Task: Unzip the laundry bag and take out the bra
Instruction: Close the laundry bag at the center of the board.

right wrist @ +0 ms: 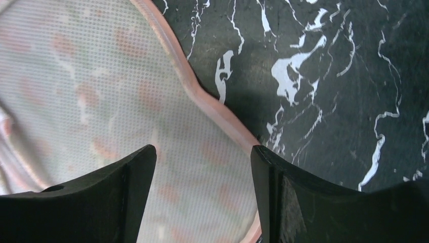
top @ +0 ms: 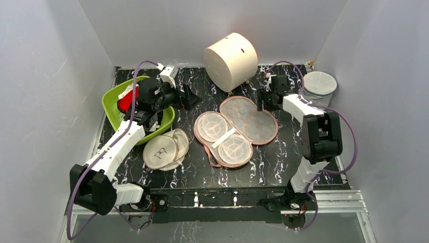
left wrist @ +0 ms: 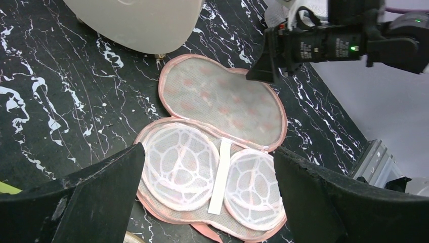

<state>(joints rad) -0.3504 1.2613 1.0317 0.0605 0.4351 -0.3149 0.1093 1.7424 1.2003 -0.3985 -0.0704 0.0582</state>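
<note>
**Left arm** (top: 119,144), 8 o'clock in the top view: white moulded links run between boxy black joint housings, the largest being the left elbow housing (top: 96,190). The left purple cable (top: 133,91) runs alongside from base to wrist.

**Right arm** (top: 299,107), 4 o'clock: same white links, with a black right elbow housing (top: 322,135). The right purple cable (top: 354,147) loops along its outer side.

**Left claw** (left wrist: 210,197): the left fingers (left wrist: 86,202) are broad and matte black, with edges scuffed and speckled grey.

**Right claw** (right wrist: 202,157): the right fingers (right wrist: 109,197) are black, with rounded inner corners and a moulded seam down each.

In the left wrist view, at 1 o'clock, the right claw's black body bears small white printing (left wrist: 309,48), which is illegible. Beside it is a lit green indicator (left wrist: 352,49).
</note>
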